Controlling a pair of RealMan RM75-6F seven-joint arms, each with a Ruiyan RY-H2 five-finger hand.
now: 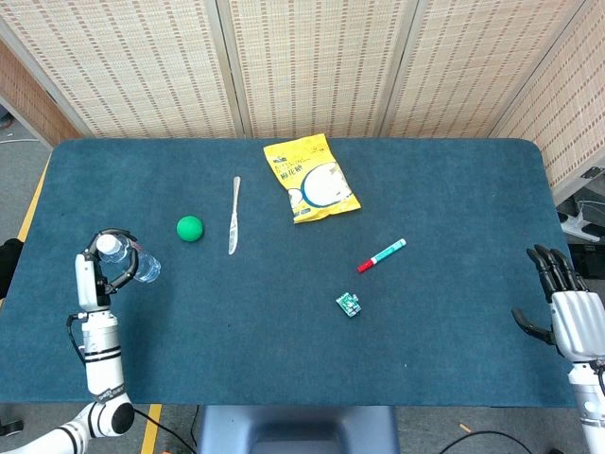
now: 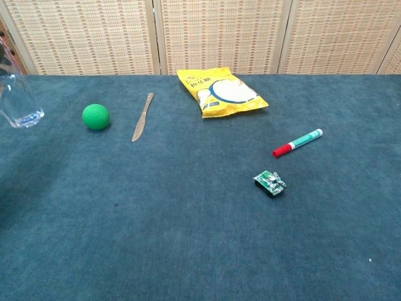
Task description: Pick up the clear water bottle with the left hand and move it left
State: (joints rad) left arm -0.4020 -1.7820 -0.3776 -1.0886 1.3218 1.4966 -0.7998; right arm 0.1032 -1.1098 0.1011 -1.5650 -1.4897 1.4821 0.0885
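Observation:
The clear water bottle (image 1: 128,260) with a white cap is at the table's left side, and my left hand (image 1: 95,274) grips it with fingers curled round its upper part. In the chest view only the bottle's (image 2: 19,103) lower half shows at the far left edge, its base close to the blue cloth; I cannot tell if it touches. The left hand itself is almost wholly outside that view. My right hand (image 1: 562,303) hangs over the table's right edge, fingers apart, holding nothing.
A green ball (image 1: 190,228) lies just right of the bottle, then a table knife (image 1: 233,216). A yellow snack bag (image 1: 310,180) is at the back middle. A red-capped marker (image 1: 381,255) and a small circuit board (image 1: 348,305) lie right of centre.

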